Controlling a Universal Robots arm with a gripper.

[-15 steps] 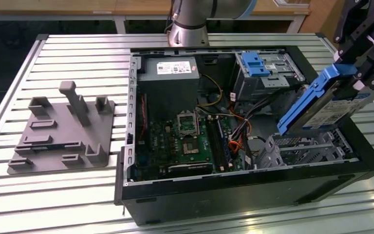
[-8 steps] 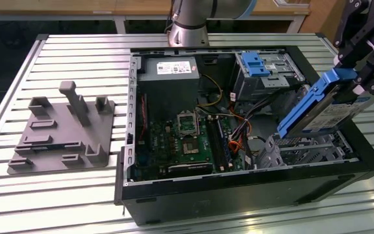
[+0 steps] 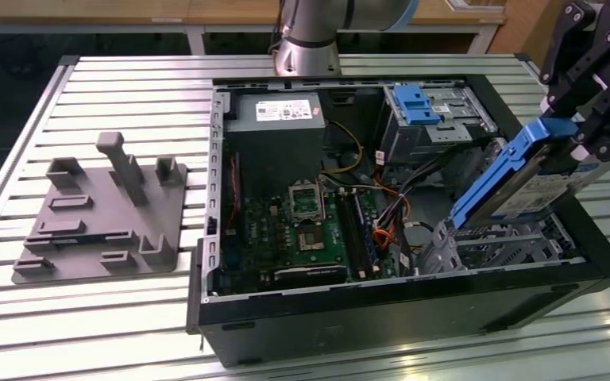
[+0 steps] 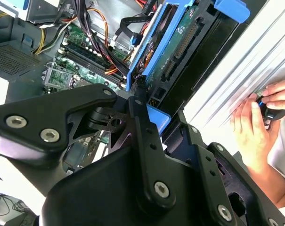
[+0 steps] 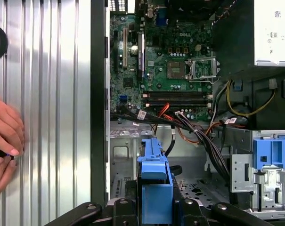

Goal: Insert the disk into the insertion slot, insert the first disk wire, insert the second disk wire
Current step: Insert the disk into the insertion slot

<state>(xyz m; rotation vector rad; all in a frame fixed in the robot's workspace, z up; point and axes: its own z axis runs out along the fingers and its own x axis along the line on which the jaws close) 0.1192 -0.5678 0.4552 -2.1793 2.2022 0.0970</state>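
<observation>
My gripper (image 3: 584,141) is shut on the disk (image 3: 519,181), a silver drive in a bright blue carrier. The disk hangs tilted, its lower end just above the insertion slot (image 3: 496,248), a silver perforated cage in the open computer case's near corner at the exterior view's right. In the second wrist view the disk (image 4: 169,49) runs away from the black fingers (image 4: 141,123). The first wrist view looks down the carrier's blue edge (image 5: 154,184) into the cage (image 5: 124,160). A bundle of black and orange cables (image 5: 182,123) lies beside the cage; which are the disk wires I cannot tell.
The taller cage with a blue latch (image 3: 430,109) stands behind the slot. The motherboard (image 3: 303,230) and power supply (image 3: 283,111) fill the case. A grey fixture (image 3: 104,214) sits on the slatted table at the exterior view's left. A person's hands hold a small black device beside the case.
</observation>
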